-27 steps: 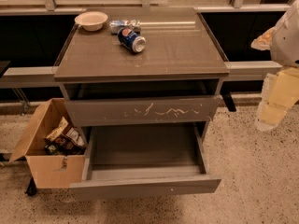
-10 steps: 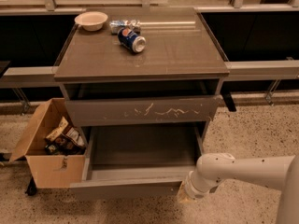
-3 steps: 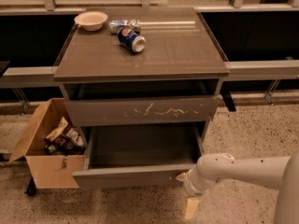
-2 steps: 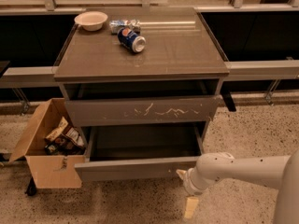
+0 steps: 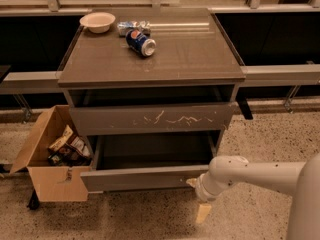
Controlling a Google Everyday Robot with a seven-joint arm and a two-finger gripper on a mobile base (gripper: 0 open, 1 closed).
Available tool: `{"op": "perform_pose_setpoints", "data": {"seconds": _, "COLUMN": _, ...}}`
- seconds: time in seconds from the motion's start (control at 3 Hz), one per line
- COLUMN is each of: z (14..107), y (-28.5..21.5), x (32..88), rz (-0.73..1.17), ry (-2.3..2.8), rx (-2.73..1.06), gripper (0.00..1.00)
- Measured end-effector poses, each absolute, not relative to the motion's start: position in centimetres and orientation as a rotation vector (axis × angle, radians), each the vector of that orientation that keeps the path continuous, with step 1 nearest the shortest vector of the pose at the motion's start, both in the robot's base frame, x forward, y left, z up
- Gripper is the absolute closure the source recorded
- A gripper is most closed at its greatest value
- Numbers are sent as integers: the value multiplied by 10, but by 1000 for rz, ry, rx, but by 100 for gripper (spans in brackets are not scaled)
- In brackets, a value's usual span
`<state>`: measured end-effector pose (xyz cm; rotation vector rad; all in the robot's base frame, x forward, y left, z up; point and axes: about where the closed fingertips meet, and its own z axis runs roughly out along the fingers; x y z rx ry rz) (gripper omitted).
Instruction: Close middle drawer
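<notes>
Below the table's (image 5: 190, 59) front-right corner, the gripper (image 5: 200, 204) sits against the right end of the middle drawer (image 5: 145, 178), which sticks out past the front edge. It's mostly open.

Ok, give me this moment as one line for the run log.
task: not yet done | middle drawer: partly open | gripper: at its front's right end | scratched drawer above: ajar | cabinet top: bowl, can

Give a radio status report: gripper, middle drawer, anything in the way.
Gripper low, at the middle drawer front's right end. Drawer partly open. Cardboard box beside its left end, seemingly clear of travel.
</notes>
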<state>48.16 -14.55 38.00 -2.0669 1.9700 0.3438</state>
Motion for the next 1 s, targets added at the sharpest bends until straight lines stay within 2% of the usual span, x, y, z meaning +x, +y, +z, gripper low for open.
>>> {"op": "perform_pose_setpoints", "data": {"seconds": 1.0, "z": 391, "y": -154, "x": 577, "rz": 168, "ry": 1886, "rx": -2060, "gripper": 85}}
